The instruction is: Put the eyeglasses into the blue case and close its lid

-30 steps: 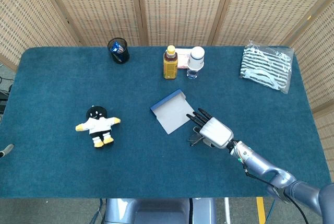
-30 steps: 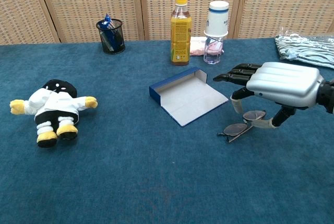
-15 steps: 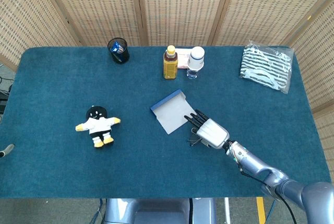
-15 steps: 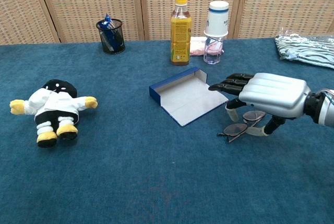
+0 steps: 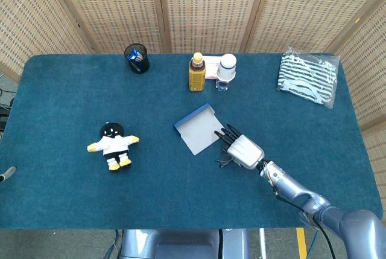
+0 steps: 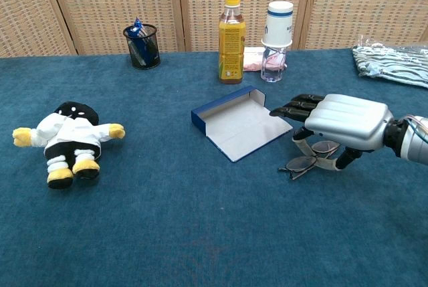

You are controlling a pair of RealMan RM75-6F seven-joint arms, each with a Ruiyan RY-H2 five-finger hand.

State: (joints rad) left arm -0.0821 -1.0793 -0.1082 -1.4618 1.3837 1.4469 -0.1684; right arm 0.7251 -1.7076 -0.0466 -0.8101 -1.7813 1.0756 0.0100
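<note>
Head view: the blue case (image 5: pixel 198 129) lies open on the table (image 5: pixel 66 108), its pale inside facing up. Just beside its near right corner, the right hand (image 5: pixel 241 148) hangs palm-down over the eyeglasses (image 5: pixel 224 162), dark fingers (image 5: pixel 228 133) reaching to the case's edge. Beyond the case stand a yellow bottle (image 5: pixel 196 72) and a white-capped bottle (image 5: pixel 226 71).

Chest view: the eyeglasses (image 6: pixel 309 158) rest on the table right of the blue case (image 6: pixel 241 123), under the right hand (image 6: pixel 338 122). Thumb and index fingertips meet at the frame's bridge; whether they clamp it cannot be told. A plush doll (image 6: pixel 69 141) lies well left of the case.
</note>
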